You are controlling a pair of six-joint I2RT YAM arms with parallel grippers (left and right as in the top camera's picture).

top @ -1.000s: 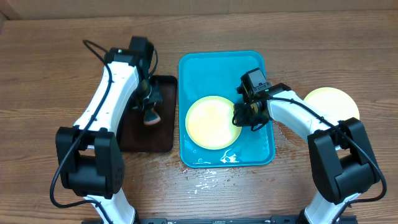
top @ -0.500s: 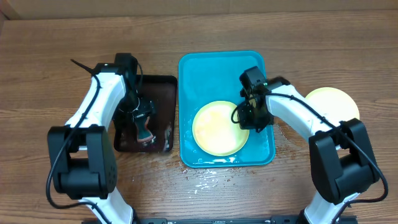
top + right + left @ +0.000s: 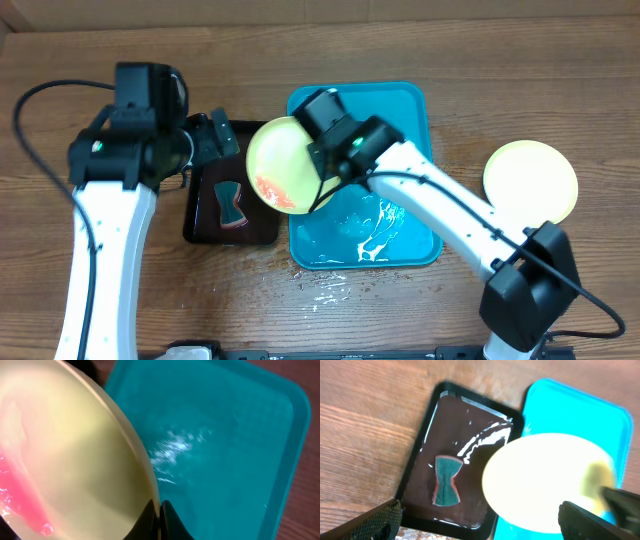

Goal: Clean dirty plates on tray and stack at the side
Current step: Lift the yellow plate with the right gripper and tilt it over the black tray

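Observation:
My right gripper (image 3: 160, 516) is shut on the rim of a pale green plate (image 3: 283, 165). It holds the plate tilted in the air over the left edge of the turquoise tray (image 3: 400, 110). A red-orange reflection shows on the plate's face (image 3: 70, 455). A second plate (image 3: 531, 181) lies on the table to the right of the tray. My left gripper (image 3: 212, 140) hangs open above the dark tray, with nothing between its fingers (image 3: 375, 521). In the left wrist view the held plate (image 3: 545, 482) hovers in front of it.
A small dark brown tray (image 3: 262, 232) sits left of the turquoise one, wet, with a green and red sponge (image 3: 231, 203) lying flat in it. Water or foam streaks the turquoise tray floor (image 3: 375, 225), and splashes (image 3: 325, 290) lie on the wooden table in front of it.
My left gripper has opened, left the sponge on the dark tray and risen. My right arm has lifted the plate off the turquoise tray, carried it left and tilted it.

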